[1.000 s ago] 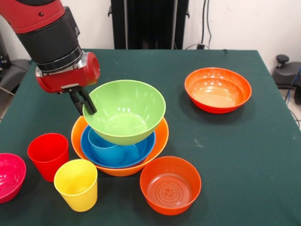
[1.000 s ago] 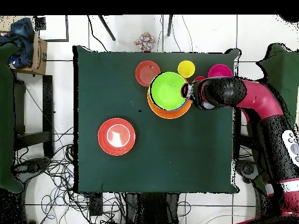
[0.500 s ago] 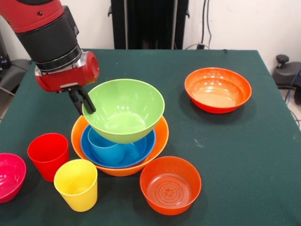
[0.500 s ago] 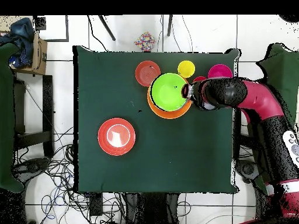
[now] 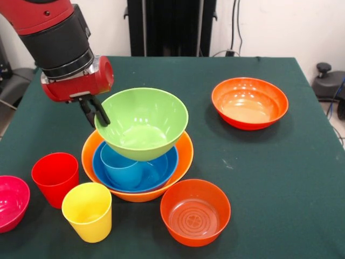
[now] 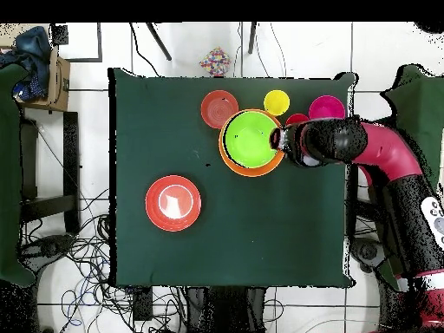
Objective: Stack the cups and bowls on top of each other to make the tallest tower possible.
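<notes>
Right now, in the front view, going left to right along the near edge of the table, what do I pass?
Magenta bowl → red cup → yellow cup → red-orange bowl.

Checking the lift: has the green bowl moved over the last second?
Yes. The green bowl, pinched by the hand, has moved slightly toward the back, above the blue bowl in the front view.

Both views are evenly and brightly lit from above, with no dim corners. On the dark green bench [image 5: 259,178] shadows are soft and short, pooling close under each bowl. Glare shows as pale patches inside the glossy far red-orange bowl [image 5: 249,102] and as small white glints in the lime green bowl [image 5: 143,123]. The front view is crisp throughout, with no motion smear on the arm [image 5: 59,43]. The overhead view is coarser, and small things there stay indistinct.
</notes>
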Motion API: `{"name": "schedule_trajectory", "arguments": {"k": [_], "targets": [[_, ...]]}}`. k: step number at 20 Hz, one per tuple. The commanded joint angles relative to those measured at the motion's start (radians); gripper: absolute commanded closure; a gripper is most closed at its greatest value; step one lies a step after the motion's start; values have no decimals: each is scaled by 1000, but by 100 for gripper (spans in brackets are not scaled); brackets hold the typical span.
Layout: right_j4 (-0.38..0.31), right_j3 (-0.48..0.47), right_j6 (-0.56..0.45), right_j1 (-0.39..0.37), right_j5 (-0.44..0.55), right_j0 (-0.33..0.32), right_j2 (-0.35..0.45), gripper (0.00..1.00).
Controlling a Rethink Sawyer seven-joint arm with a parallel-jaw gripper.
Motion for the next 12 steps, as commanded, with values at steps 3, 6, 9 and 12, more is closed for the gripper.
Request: {"name": "schedule_trajectory", "arguments": {"k": [3, 6, 9, 12], "targets": [[-45, 39, -257, 7, 29, 2, -24, 100], [-42, 39, -261, 4, 32, -3, -23, 100], [-38, 37, -264, 1, 37, -8, -18, 100], [-36, 31, -265, 0, 42, -8, -17, 100]]}}
